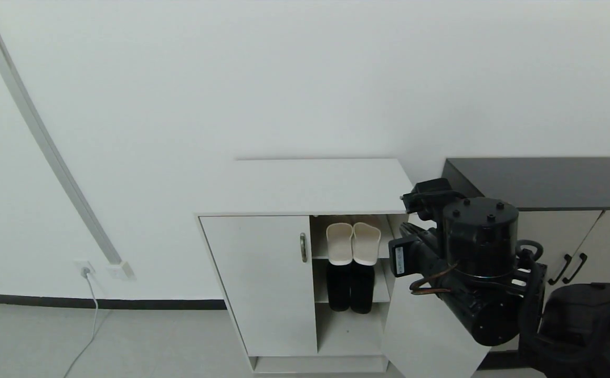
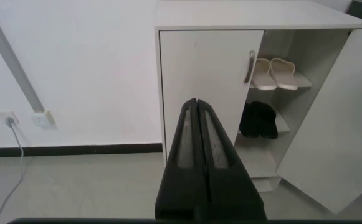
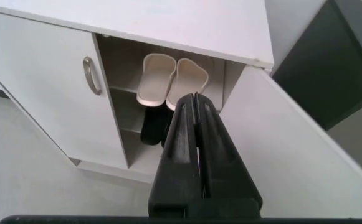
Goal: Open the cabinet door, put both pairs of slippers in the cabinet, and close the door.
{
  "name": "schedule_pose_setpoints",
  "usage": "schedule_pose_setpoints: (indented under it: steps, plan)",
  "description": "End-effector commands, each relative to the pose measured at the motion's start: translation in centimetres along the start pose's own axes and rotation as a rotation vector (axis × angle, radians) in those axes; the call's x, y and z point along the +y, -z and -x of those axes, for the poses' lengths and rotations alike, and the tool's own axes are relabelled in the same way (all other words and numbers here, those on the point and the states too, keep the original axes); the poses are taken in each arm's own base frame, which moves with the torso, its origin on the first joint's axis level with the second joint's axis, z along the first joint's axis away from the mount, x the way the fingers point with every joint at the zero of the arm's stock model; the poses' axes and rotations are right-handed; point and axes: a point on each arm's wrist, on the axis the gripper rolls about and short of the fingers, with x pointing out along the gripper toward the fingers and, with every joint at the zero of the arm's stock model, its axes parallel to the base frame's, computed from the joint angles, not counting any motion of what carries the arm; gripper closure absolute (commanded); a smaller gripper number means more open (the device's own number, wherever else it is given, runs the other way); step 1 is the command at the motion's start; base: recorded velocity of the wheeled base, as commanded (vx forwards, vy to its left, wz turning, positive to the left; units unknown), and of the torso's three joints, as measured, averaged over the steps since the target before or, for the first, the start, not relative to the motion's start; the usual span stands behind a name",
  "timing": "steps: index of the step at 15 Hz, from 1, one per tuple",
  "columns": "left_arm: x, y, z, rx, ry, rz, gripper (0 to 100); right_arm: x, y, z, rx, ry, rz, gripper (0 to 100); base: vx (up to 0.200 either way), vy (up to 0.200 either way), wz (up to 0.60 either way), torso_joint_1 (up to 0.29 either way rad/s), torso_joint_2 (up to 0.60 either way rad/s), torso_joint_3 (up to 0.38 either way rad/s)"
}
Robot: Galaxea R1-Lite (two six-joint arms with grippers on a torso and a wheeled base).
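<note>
Slippers (image 1: 340,244) shelved in the cabinet (image 1: 315,186); left tool (image 2: 196,102) and right tool (image 3: 195,98) pressed together, empty, probably to push the door (image 1: 420,341) shut.

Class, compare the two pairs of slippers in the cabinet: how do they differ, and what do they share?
Colour: the white slippers are pale, the black slippers dark all over. Place: the white slippers sit on the upper shelf, the black slippers on the shelf below. Shared: each pair lies side by side in the open right half of the cabinet.

All three views toward cabinet (image 1: 315,186)
</note>
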Motion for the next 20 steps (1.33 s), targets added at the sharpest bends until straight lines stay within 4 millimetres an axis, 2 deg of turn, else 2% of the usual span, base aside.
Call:
schedule_pose_setpoints:
  steps: [1, 4, 6, 14, 19, 20]
  plan:
    - [0.0, 0.0, 0.0, 0.001, 0.0, 0.0, 100, -0.2, 0.1, 0.2, -0.006, 0.001, 0.0, 100, 0.0, 0.0, 0.0, 0.046, -0.09, -0.056]
    - [0.0, 0.0, 0.0, 0.001, 0.0, 0.0, 100, -0.2, 0.3, 0.2, -0.005, 0.0, 0.011, 100, 0.0, 0.0, 0.0, 0.0, 0.0, 0.0]
    - [0.0, 0.0, 0.0, 0.001, -0.002, -0.009, 100, 0.2, 1.1, -0.4, 0.018, 0.003, 0.037, 100, 0.0, 0.0, 0.0, 0.0, 0.0, 0.0]
    - [0.0, 0.0, 0.0, 0.001, 0.0, -0.012, 100, 0.1, 1.2, -0.3, 0.013, 0.006, 0.035, 100, 0.0, 0.0, -0.6, 0.005, 0.0, 0.004]
    - [0.0, 0.0, 0.0, 0.001, 0.001, -0.006, 100, -0.1, 1.4, -0.4, 0.017, 0.012, 0.042, 100, 0.0, 0.0, 0.0, 0.0, 0.0, 0.0]
    - [0.0, 0.0, 0.0, 0.001, 0.001, -0.006, 100, -0.2, 1.4, -0.4, 0.016, 0.013, 0.041, 100, -0.2, 0.0, 0.0, -0.002, 0.0, 0.002]
